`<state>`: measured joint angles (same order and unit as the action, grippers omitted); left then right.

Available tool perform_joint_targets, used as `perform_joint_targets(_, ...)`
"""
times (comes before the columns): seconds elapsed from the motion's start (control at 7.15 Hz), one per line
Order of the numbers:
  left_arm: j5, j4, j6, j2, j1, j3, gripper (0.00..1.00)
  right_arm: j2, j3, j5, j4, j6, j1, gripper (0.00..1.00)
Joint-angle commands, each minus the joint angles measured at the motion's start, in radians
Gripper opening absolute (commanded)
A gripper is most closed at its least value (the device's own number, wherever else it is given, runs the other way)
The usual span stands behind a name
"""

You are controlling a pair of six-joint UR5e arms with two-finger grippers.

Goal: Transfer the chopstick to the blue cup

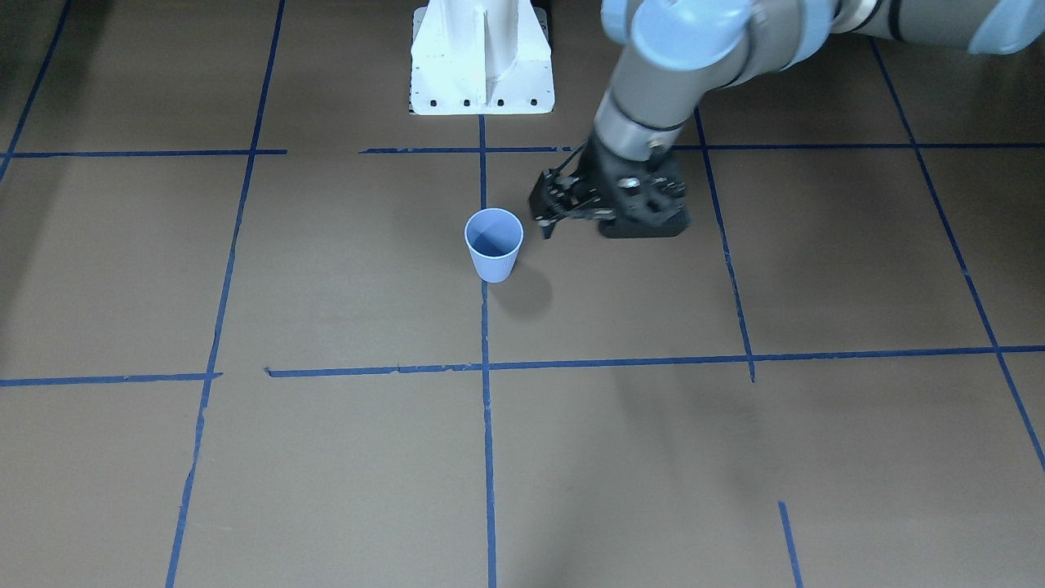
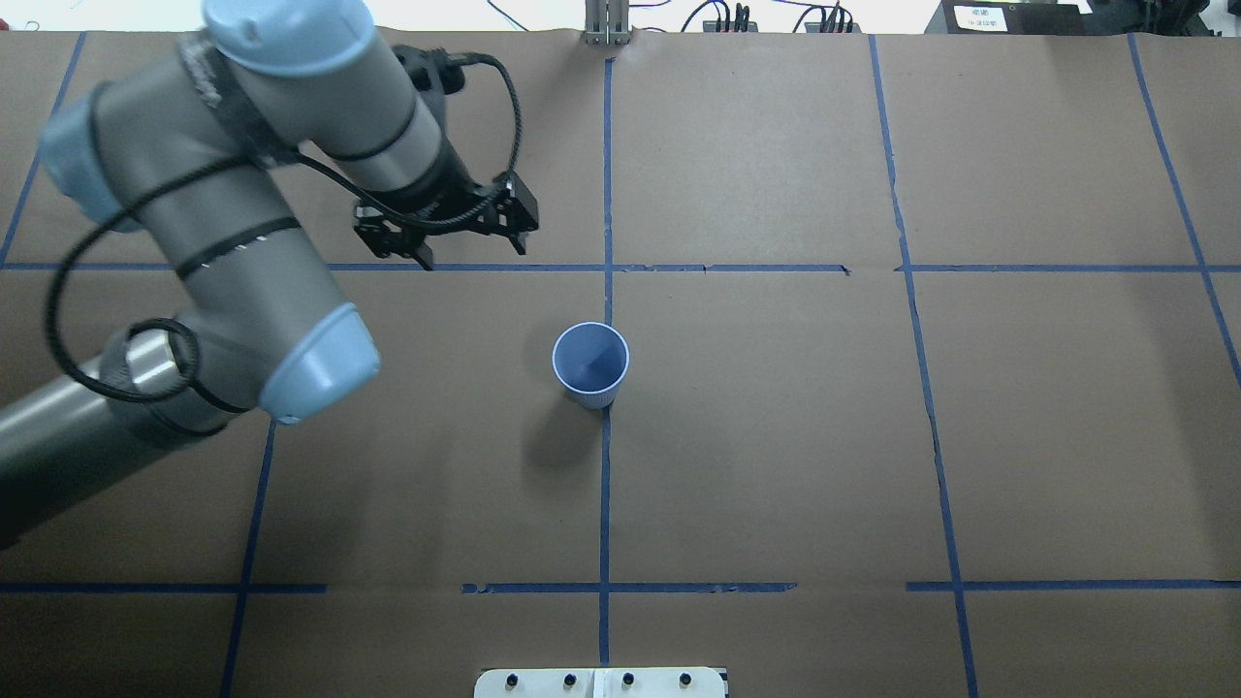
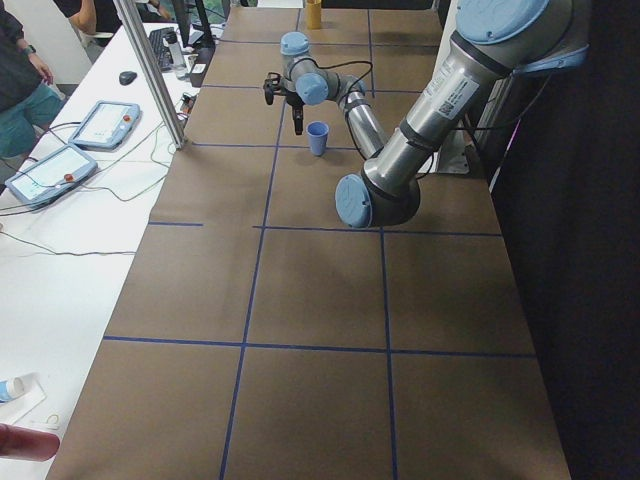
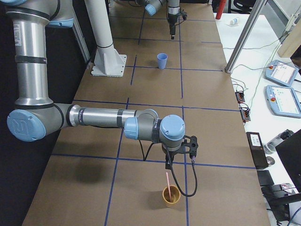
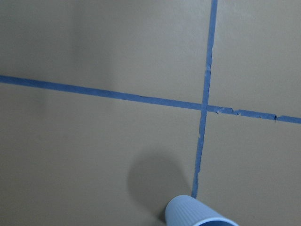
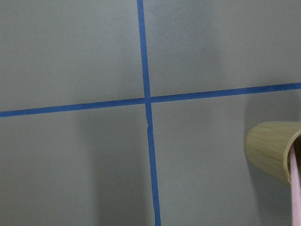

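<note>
The blue cup [image 1: 494,243] stands upright on the brown table near the central tape line; it also shows in the overhead view [image 2: 590,364] and at the left wrist view's bottom edge [image 5: 197,214]. My left gripper [image 1: 547,222] hangs above the table beside the cup, apart from it, open and empty. The pink chopstick [image 4: 168,181] stands tilted in a tan cup [image 4: 171,195] at the table's far right end. My right gripper [image 4: 168,165] hovers just above the stick's top; it is open. The stick [image 6: 294,188] shows at the right wrist view's edge.
Blue tape lines [image 2: 607,485] divide the table into squares. The robot's white base [image 1: 482,57] stands at the table's back edge. The tan cup also shows in the right wrist view [image 6: 273,150]. Operators' desks with pendants [image 4: 282,94] lie beyond the table's far side.
</note>
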<state>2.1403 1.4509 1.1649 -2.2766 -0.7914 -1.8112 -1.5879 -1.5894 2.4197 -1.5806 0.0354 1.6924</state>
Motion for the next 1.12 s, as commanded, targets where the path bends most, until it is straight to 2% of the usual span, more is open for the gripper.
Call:
perform_joint_targets(0.0,0.021,-0.037,-0.039,0.043,-0.045,-0.059,1.0,-0.006,0.045,0.002,0.019,0.003,0.048,1.0)
perform_joint_targets(0.28,0.02,-0.037,-0.039,0.046,-0.043,-0.063,1.0,0.014,0.09,-0.004,0.025,0.061,0.056,1.0)
perform_joint_targets(0.42,0.02,-0.037,-0.04,0.052,-0.043,-0.062,1.0,0.032,0.141,-0.004,0.072,0.063,0.055,1.0)
perform_joint_targets(0.56,0.02,-0.035,-0.04,0.06,-0.043,-0.062,1.0,0.04,0.219,-0.014,0.179,0.069,0.052,1.0)
perform_joint_targets(0.7,0.021,-0.033,-0.04,0.058,-0.043,-0.062,1.0,0.087,0.283,-0.019,0.224,0.102,0.052,1.0)
perform_joint_targets(0.98,0.021,-0.032,-0.04,0.058,-0.043,-0.063,1.0,0.105,0.319,-0.019,0.231,0.156,0.052,1.0)
